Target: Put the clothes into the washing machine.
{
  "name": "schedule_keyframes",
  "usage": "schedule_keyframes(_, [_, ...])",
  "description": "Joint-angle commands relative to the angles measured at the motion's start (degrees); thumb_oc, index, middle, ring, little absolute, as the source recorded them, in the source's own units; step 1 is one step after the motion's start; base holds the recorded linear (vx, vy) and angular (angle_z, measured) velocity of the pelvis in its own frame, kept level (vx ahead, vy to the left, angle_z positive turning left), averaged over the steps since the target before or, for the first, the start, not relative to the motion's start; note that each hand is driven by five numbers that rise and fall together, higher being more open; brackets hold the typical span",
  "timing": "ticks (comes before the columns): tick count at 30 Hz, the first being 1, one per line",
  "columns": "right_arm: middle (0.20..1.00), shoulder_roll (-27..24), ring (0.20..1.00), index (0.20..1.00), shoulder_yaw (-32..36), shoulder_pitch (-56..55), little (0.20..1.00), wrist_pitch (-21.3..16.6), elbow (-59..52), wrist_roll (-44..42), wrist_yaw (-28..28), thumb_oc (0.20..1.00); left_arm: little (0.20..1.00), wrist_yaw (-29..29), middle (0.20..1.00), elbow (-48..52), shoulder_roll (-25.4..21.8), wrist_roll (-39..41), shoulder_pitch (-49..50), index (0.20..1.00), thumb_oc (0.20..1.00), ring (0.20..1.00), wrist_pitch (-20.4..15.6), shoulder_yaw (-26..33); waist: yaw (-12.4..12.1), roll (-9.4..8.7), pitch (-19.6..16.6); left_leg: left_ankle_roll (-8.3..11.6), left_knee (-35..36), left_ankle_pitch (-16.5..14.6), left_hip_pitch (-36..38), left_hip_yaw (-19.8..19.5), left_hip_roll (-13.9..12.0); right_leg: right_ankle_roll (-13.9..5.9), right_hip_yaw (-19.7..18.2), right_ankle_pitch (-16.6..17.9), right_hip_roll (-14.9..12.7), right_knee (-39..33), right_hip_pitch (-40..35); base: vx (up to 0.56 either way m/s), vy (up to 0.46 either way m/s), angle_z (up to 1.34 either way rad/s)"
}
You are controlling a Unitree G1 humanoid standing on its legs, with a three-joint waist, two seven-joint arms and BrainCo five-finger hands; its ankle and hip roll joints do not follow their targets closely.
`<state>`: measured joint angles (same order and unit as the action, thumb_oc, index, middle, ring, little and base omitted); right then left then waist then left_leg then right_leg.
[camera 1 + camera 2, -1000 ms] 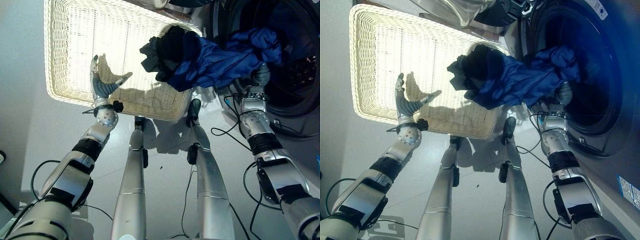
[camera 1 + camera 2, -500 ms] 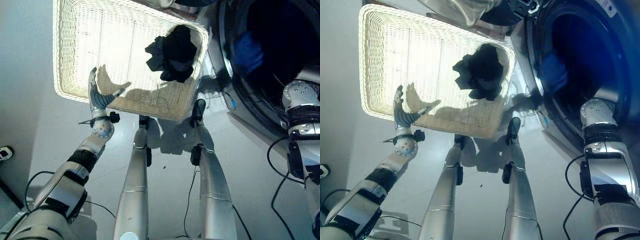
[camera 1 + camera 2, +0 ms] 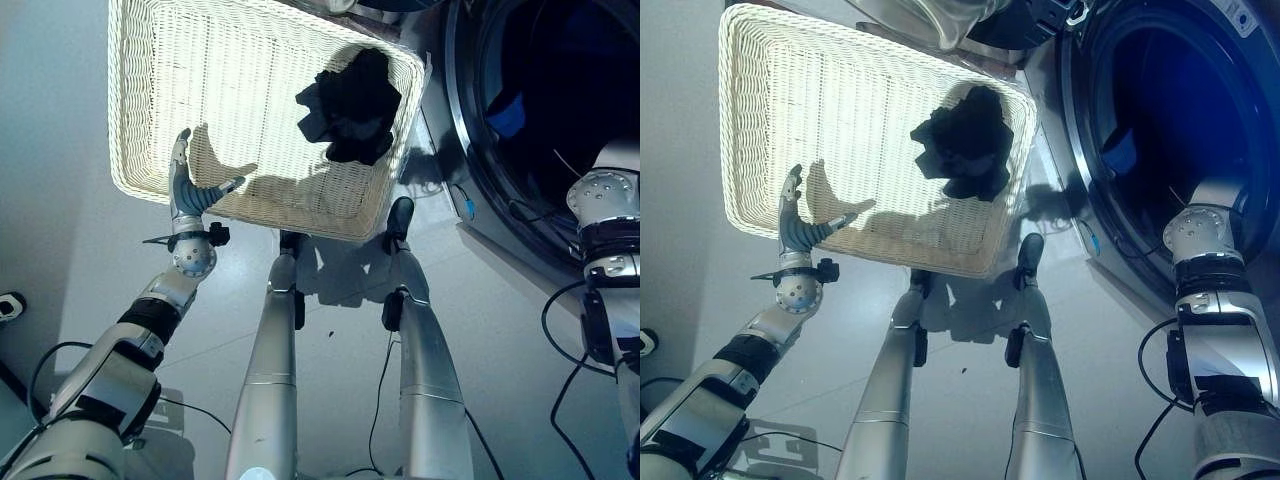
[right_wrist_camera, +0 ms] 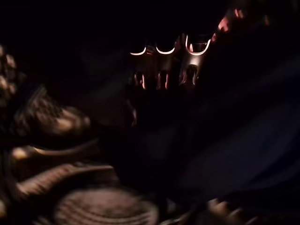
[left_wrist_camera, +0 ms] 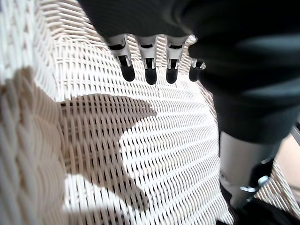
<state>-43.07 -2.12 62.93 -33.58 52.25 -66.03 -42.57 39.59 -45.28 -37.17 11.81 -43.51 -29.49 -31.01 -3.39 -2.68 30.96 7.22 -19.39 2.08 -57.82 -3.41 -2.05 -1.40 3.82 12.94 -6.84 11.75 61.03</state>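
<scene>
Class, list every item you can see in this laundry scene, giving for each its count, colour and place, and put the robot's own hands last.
Wicker basket: one, cream-white, on the floor beside the washing machine.
Dark garment: one, black, bunched in the basket's corner nearest the machine.
Washing machine: one, dark drum with grey rim, door open.
Blue garment: one, blue, inside the drum.
Floor: pale grey.
Left hand: one, fingers straight, over the basket's near rim.
Right hand: one, inside the dark drum.

A cream woven wicker basket (image 3: pixel 150 110) holds black clothes (image 3: pixel 350 95); blue fabric (image 3: pixel 508 115), apparently, shows inside the dark washing machine drum (image 3: pixel 1160 110); the floor (image 3: pixel 50 150) is pale grey.
</scene>
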Motion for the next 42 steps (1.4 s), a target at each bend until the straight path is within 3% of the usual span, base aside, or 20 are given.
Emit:
schedule_keyframes(1, [1.000,-18.2,1.000,1.000,-5.7,0.6,1.000,15.0,2.3,14.9,-5.3,1.000,1.000,0.9,1.000,0.7,0.0,-5.5,-0.7,1.000,1.000,1.000,-1.8,1.7,2.8,1.86,-1.2,-3.48,6.4,3.7,3.1,-0.2,4.8,-6.10,5.2,-3.6,5.4,4.1,-2.9,0.00,-0.034,0.03])
schedule_keyframes(2, [1.000,-18.6,1.000,1.000,-8.2,1.6,1.000,19.1,3.5,18.5,-7.3,1.000,1.000,0.6,1.000,0.8,-0.3,-5.7,-1.5,1.000,1.000,1.000,-1.7,1.1,2.7,1.79,-1.2,-3.61,6.3,3.7,3.1,-0.3,5.1,-6.08,5.2,-3.4,5.5,3.7,-3.0,-0.01,-0.040,0.05])
schedule_keyframes(3, [1.000,-19.0,1.000,1.000,-13.1,4.2,1.000,24.8,6.6,20.0,-5.7,1.000,1.000,1.1,1.000,1.4,-0.6,-8.0,-3.0,1.000,1.000,1.000,-1.1,-0.7,2.4,1.85,-1.2,-3.75,6.5,3.8,3.0,-0.3,5.1,-6.13,5.4,-3.3,5.4,3.6,-3.0,0.00,-0.030,0.03])
schedule_keyframes(5, [1.000,-18.7,1.000,1.000,-16.6,6.5,1.000,28.0,7.1,22.4,-5.2,1.000,1.000,0.3,1.000,1.4,-1.3,-10.7,-5.1,1.000,1.000,1.000,-0.6,-2.6,2.4,1.91,-1.2,-3.81,6.4,3.9,2.6,-0.3,5.0,-6.13,5.7,-3.3,5.3,3.8,-2.7,0.00,0.000,0.00])
schedule_keyframes(11, [1.000,-15.3,1.000,1.000,-21.3,9.0,1.000,30.6,1.9,29.0,-7.9,1.000,1.000,0.7,1.000,2.9,-1.9,-17.6,-11.8,1.000,1.000,1.000,0.3,-8.7,2.7,2.03,-1.2,-4.02,6.5,3.6,1.8,0.2,5.0,-6.37,5.6,-3.4,5.3,4.1,-1.7,0.00,0.000,0.01])
schedule_keyframes(18, [1.000,-9.2,1.000,1.000,-22.2,6.0,1.000,30.6,-6.9,37.2,-8.5,1.000,1.000,0.6,1.000,2.4,0.7,-10.3,-16.4,1.000,1.000,1.000,1.5,-8.4,3.7,1.66,-1.2,-3.88,6.3,3.1,1.2,1.0,4.7,-6.70,5.3,-3.8,5.3,4.4,-0.9,0.00,0.000,-0.01])
schedule_keyframes(25, [1.000,-3.0,1.000,1.000,-18.8,-1.8,1.000,29.2,-13.4,47.6,-8.1,1.000,1.000,1.2,1.000,1.3,4.1,-0.5,-13.9,1.000,1.000,1.000,0.7,-0.2,4.0,1.72,-1.2,-3.64,6.8,3.2,0.6,1.2,4.6,-6.90,5.3,-4.5,5.2,5.0,0.1,-0.01,-0.010,-0.03])
schedule_keyframes(33, [1.000,1.8,1.000,1.000,-17.6,-8.9,1.000,33.7,-25.5,62.8,-7.2,1.000,1.000,4.5,1.000,-0.2,6.0,4.6,-10.4,1.000,1.000,1.000,1.1,8.8,4.5,2.42,-1.2,-3.39,7.8,3.6,0.5,1.8,4.3,-6.71,5.1,-5.8,5.3,6.0,1.0,0.00,0.000,0.00])
schedule_keyframes(42, [1.000,6.4,1.000,1.000,-24.1,-8.6,1.000,28.4,-32.9,78.8,-3.9,1.000,1.000,5.8,1.000,-4.7,6.6,6.4,-10.6,1.000,1.000,1.000,2.4,12.9,4.2,3.15,-1.2,-3.07,8.9,4.3,0.8,2.0,4.2,-6.37,5.1,-6.8,5.4,6.1,1.1,0.00,0.000,0.00])
